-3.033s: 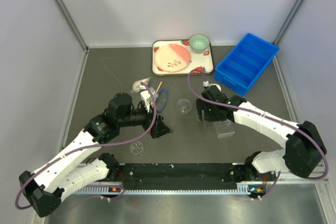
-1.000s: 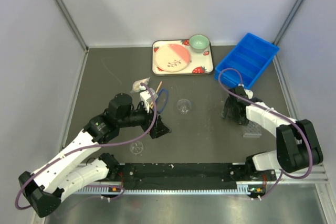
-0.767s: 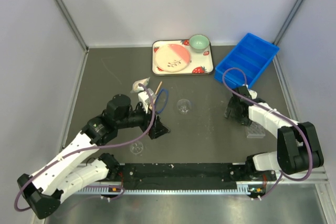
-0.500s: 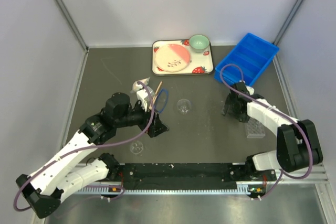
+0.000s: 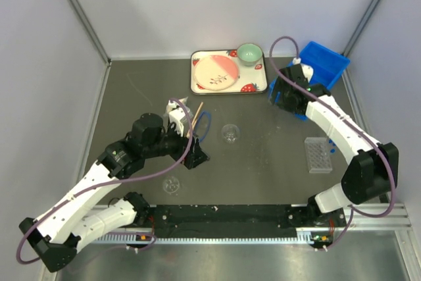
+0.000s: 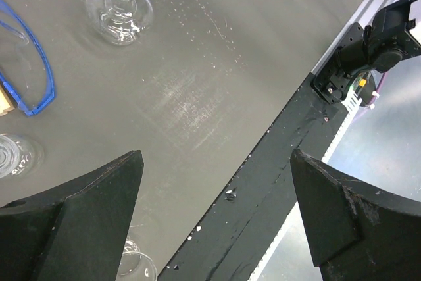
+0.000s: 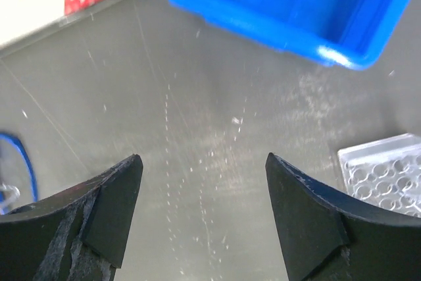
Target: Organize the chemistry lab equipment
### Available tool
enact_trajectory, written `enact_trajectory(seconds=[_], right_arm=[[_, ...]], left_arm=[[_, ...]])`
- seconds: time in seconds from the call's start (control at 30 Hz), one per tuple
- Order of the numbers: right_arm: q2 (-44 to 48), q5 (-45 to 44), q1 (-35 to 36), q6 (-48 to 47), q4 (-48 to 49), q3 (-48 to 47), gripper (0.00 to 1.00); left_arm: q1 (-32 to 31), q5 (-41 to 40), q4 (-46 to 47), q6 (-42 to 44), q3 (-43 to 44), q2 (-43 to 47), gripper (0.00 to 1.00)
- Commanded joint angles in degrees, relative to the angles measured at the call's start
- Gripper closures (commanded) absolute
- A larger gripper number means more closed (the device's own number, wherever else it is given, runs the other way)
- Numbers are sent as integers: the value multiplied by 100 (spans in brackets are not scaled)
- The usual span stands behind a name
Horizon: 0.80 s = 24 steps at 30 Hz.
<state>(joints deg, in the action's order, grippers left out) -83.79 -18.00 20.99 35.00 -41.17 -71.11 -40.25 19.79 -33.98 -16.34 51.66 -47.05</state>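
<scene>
Swung the right claw (image 5: 284, 97) away from the clear rectangular tube rack (image 5: 318, 155) and up to the near-left corner of the blue plastic bin (image 5: 316, 74). Left the rack lying flat on the dark surface (image 5: 263, 169), well apart from that claw. Holds the fingers spread wide, gripping nothing. Nudged the left claw (image 5: 195, 156) only slightly, near the blue ring (image 5: 203, 125) and thin wooden stick (image 5: 197, 111); keeps it gaping and empty too. Left the small clear glass flask (image 5: 229, 133) mid-surface, unmoved.
</scene>
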Motion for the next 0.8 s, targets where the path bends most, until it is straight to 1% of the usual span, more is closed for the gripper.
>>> enact_trajectory(seconds=[0.0, 0.07, 0.1, 0.3, 0.47, 0.77], right_arm=[[-208, -519, -402, 120, -620, -736, 23], [-261, -608, -587, 287, -647, -851, 23], [-304, -608, -796, 366, -690, -895, 23], [-858, -643, -1430, 507, -849, -1440, 23], [-1358, -819, -1668, 490, -928, -1914, 23], [-1957, -951, -2073, 472, -981, -2091, 23]], left_arm=[[26, 7, 58, 8, 169, 55, 1], [26, 16, 40, 8, 160, 108, 1], [26, 33, 32, 8, 160, 117, 1], [26, 148, -56, -45, 125, 196, 1], [35, 262, -56, -98, 46, 257, 1], [35, 245, -250, -10, 134, 213, 1]])
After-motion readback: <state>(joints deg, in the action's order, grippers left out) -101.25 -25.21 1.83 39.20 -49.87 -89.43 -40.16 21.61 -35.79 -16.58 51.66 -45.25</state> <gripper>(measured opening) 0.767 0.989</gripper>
